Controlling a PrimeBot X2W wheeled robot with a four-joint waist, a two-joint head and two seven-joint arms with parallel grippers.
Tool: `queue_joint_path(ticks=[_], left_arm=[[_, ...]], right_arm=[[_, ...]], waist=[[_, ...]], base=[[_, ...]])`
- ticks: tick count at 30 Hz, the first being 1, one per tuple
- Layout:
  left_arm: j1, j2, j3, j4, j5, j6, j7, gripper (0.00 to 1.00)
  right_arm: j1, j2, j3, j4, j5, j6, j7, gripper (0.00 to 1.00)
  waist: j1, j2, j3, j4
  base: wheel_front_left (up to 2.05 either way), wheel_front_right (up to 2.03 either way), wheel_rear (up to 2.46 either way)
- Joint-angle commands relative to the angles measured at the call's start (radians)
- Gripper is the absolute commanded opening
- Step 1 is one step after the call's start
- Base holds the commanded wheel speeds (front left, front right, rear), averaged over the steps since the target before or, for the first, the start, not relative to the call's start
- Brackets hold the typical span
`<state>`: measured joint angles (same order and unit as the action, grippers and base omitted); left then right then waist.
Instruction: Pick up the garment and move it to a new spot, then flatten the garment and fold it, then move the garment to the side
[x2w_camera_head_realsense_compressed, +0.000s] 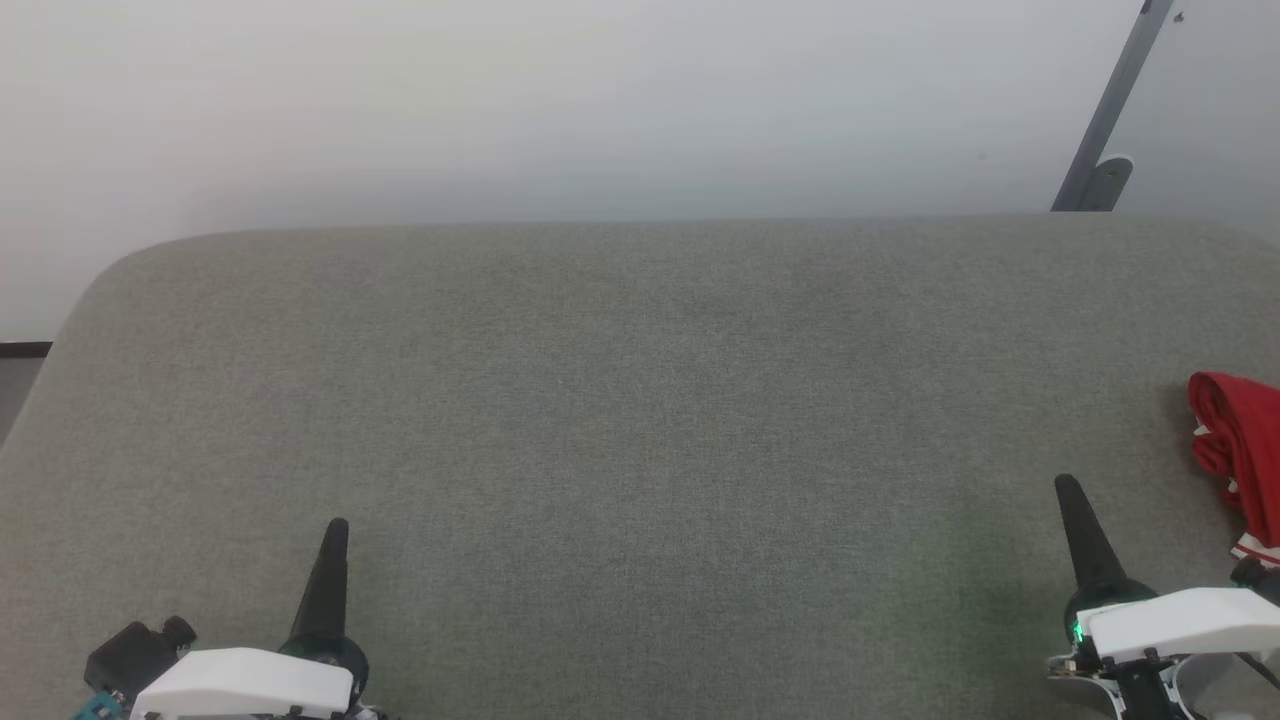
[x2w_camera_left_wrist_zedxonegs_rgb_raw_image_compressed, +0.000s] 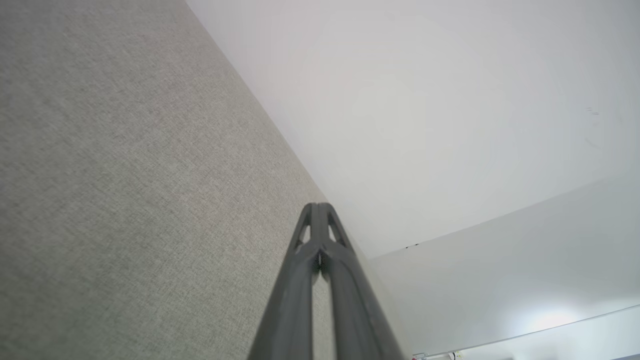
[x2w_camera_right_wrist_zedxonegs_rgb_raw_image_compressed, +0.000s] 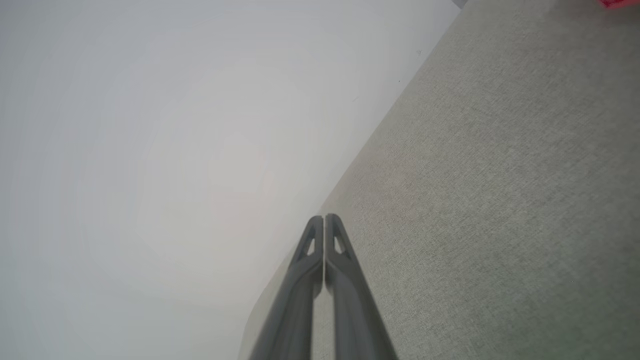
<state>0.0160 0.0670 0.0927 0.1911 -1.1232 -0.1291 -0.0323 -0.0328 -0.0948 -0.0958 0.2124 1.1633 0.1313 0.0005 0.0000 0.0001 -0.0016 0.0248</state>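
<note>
**Both jaws clenched on nothing, red garment out at the right edge**

Starting on the left: my left gripper (x2w_camera_head_realsense_compressed: 336, 535) hangs over the near left part of the grey cloth surface (x2w_camera_head_realsense_compressed: 640, 400), dark fingers pointing toward its far edge. In the left wrist view the fingers (x2w_camera_left_wrist_zedxonegs_rgb_raw_image_compressed: 292, 300) are pressed together at the tips, with only a thin slit lower down and nothing caught in it. That one is clenched on air. The grey weave runs along one side of them and pale wall along the other.

Moving across, the middle of the grey cloth surface is flat and evenly woven, and its far left corner is rounded. Beyond its far edge stands a white wall (x2w_camera_head_realsense_compressed: 600, 100).

Now the right: my right gripper (x2w_camera_head_realsense_compressed: 1068, 490) sits over the near right part of the surface, with a small green light (x2w_camera_head_realsense_compressed: 1078, 632) glowing at the base of the fingers beside the white housing. In the right wrist view the two fingers meet tip to tip with a hairline seam between them. They are clamped together and hold nothing.

Further right is the garment (x2w_camera_head_realsense_compressed: 1238, 440). It lies bunched on the surface at its right edge in red folds, with a bit of white-and-red trim at the near end, and the picture's border cuts it off. It is apart from my right fingers. The trim end lies close to the right wrist, and I cannot tell whether they touch. The right wrist view catches a sliver of red at its top right corner.

Last, a grey metal bar (x2w_camera_head_realsense_compressed: 1110, 110) slants up against the wall beyond the surface's far right corner.
</note>
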Motion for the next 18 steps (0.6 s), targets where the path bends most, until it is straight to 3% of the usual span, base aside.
queue_joint_path(ticks=[1,18], left_arm=[[-0.024,0.005,0.001,-0.004,-0.031,-0.001,0.008,0.0],[-0.06,0.001,0.003,0.016,-0.189,-0.002,0.051,0.0]], right_arm=[[-0.025,0.001,-0.002,-0.003,0.029,0.0,0.009,0.0],[-0.043,0.016,-0.008,0.008,0.171,0.0,0.045,0.0]], waist=[[0.0,-0.0001,0.0,-0.001],[0.0,-0.0001,0.001,-0.007]], base=[[0.0,0.0,0.0],[0.0,0.0,0.0]])
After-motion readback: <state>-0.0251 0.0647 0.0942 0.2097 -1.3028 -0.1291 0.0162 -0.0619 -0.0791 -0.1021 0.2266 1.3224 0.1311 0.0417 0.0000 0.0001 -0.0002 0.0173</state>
